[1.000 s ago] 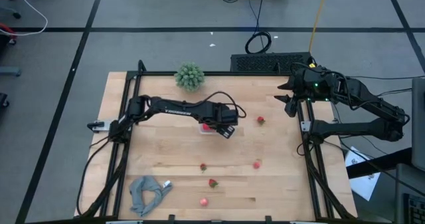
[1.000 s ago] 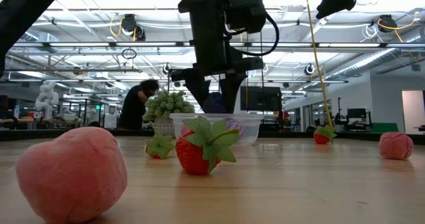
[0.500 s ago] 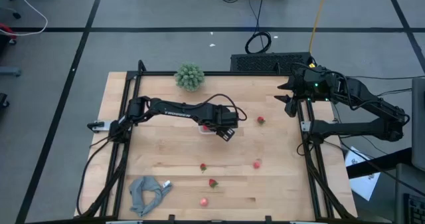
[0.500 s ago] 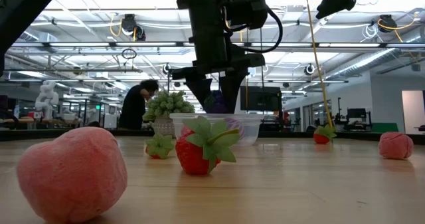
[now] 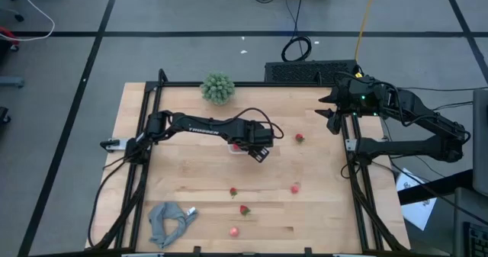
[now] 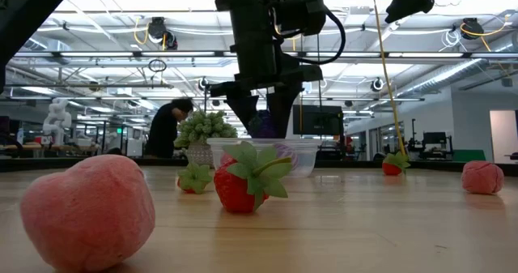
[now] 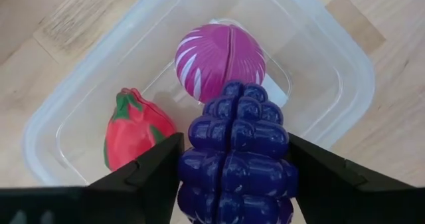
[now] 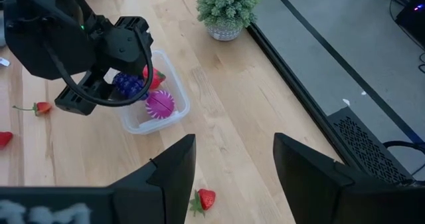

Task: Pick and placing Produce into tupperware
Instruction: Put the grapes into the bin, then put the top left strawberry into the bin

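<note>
My left gripper (image 5: 255,144) is shut on a dark purple grape bunch (image 7: 236,157) and stands over the clear tupperware (image 7: 345,51), which sits mid-table (image 5: 238,146). In the tupperware lie a magenta ball (image 7: 219,56) and a red strawberry (image 7: 136,127). In the low view the bunch (image 6: 263,125) hangs just above the tupperware's rim (image 6: 303,143). My right gripper (image 8: 232,177) is open and empty, high above the table's far right edge (image 5: 332,112). My left gripper pinches the grape bunch between its two fingers (image 7: 156,164), on the bunch's two opposite sides (image 7: 192,161). The fingers come from above and point down. The bunch is lifted clear, over the open tupperware, with its narrow end lowest.
Loose produce lies on the wood: a strawberry (image 5: 300,137) right of the tupperware and several pieces nearer the front (image 5: 233,191), (image 5: 294,188), (image 5: 244,209). A green bushy ball (image 5: 217,88) stands at the far edge. A grey cloth (image 5: 171,219) lies front left.
My left gripper has stayed almost still above the tupperware, with the grape bunch still held.
</note>
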You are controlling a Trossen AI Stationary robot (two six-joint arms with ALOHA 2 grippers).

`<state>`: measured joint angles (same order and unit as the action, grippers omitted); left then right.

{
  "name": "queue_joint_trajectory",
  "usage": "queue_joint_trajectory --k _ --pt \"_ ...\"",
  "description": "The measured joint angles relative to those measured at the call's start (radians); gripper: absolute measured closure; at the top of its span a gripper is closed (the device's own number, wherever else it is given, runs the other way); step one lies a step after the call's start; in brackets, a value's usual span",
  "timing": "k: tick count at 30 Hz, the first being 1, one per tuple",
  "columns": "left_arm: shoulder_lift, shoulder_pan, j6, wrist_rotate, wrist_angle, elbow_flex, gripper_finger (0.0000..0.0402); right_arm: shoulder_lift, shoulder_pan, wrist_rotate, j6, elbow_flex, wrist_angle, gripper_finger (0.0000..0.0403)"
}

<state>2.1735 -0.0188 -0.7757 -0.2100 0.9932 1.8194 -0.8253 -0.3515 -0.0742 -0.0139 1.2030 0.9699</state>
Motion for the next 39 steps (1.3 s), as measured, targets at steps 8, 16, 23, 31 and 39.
queue_joint_trajectory --k 8,16,23,31,39 --pt "0.000 -0.001 -0.012 -0.001 0.000 0.000 0.0085 0.000 0.000 0.000 0.000 0.000 0.000 0.0209" --pt "0.000 -0.001 -0.013 0.001 0.000 0.000 0.0027 0.000 0.000 0.000 0.000 0.000 0.000 0.0209" --pt "-0.024 -0.002 0.008 0.076 0.009 0.002 0.0019 0.000 0.000 0.000 0.000 0.000 0.000 0.0209" --pt "-0.178 0.020 -0.034 -0.022 0.101 0.003 0.0020 0.000 0.000 0.000 0.004 0.000 0.001 0.0209" --pt "-0.274 0.214 -0.148 -0.053 0.163 0.004 0.0020 0.000 0.000 0.000 0.026 0.000 0.003 0.0209"
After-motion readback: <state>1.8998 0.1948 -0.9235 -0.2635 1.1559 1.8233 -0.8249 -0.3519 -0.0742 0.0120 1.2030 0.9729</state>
